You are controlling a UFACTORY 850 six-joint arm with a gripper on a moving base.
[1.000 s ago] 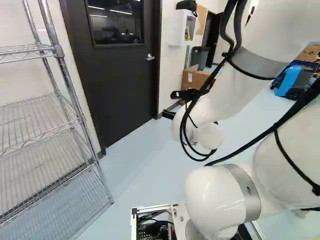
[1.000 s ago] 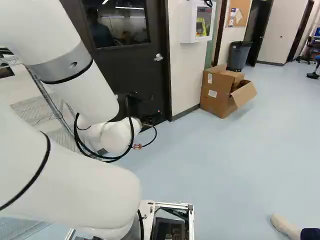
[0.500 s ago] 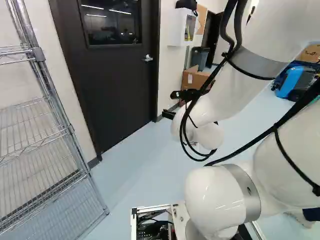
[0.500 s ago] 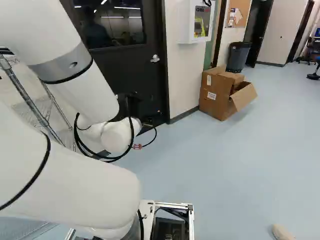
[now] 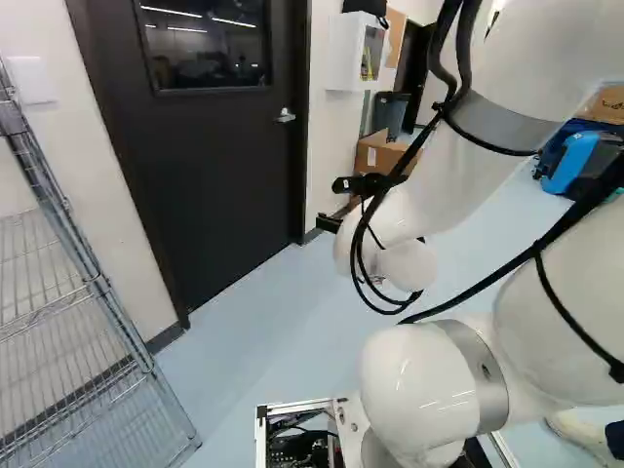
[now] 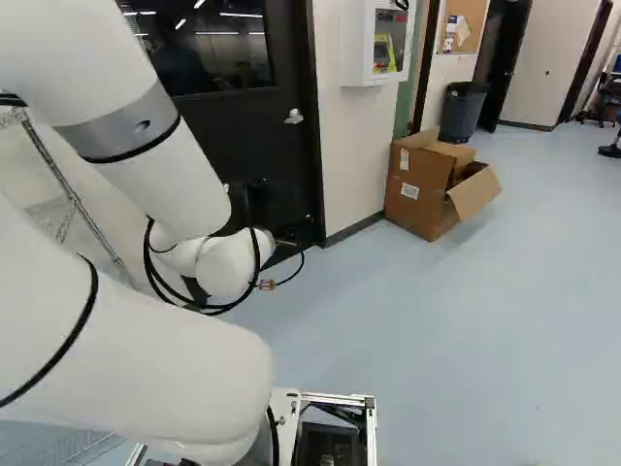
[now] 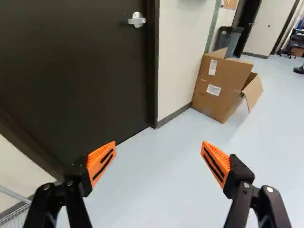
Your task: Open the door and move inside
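The dark door stands closed in its frame, with a window in its upper part. Its silver lever handle is near the edge beside the white wall; the wrist view shows the same handle ahead of the fingers and toward one side. In the left base view my gripper shows as a dark shape in front of the wall by the door, partly hidden by the arm. From the wrist, the gripper has its orange pads wide apart, with only floor behind the gap. Nothing touches the handle.
A wire shelf stands left of the door. Right of the door are a white wall cabinet, an opened cardboard box and a grey bin. A person's shoe is close at the arm's right.
The base has moved: shelf and door have shifted left in the left base view, and the shelf looms nearer the edge. The arm has kept its pose against its lowest joint.
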